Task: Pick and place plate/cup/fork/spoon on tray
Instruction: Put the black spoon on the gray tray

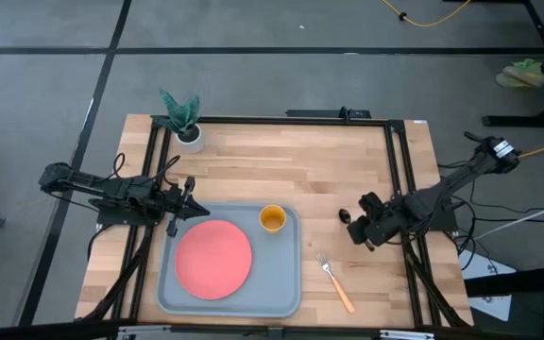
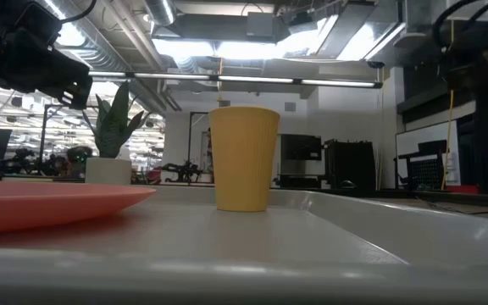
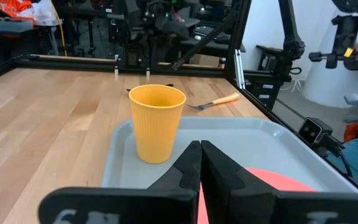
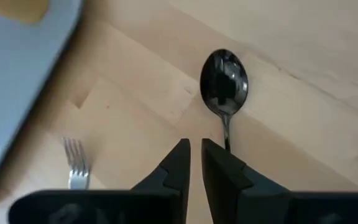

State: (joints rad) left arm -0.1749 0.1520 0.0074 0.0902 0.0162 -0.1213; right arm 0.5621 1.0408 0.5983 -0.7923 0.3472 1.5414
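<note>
The grey tray (image 1: 286,283) lies at the table's near middle. The pink-red plate (image 1: 213,259) lies flat in it, and the yellow-orange cup (image 1: 272,219) stands upright in its far right corner. The fork (image 1: 333,281) lies on the table to the right of the tray. The dark spoon (image 4: 224,81) lies on the wood to the right of the tray, bowl toward it. My right gripper (image 4: 195,155) is shut just above the spoon's handle. My left gripper (image 3: 200,158) is shut and empty over the tray's far left corner, pointing at the cup (image 3: 157,121). My right gripper stands with its shut fingers over the spoon's handle (image 4: 226,132), which runs in behind one finger (image 4: 225,171). The handle is not in the gap between the fingers. I cannot tell whether that finger touches it. The spoon lies flat on the table.
A white pot with a green plant (image 1: 184,121) stands at the table's far left corner. Black frame rails (image 1: 399,179) run along the table's left, right and far sides. Bare wood (image 1: 291,165) lies beyond the tray.
</note>
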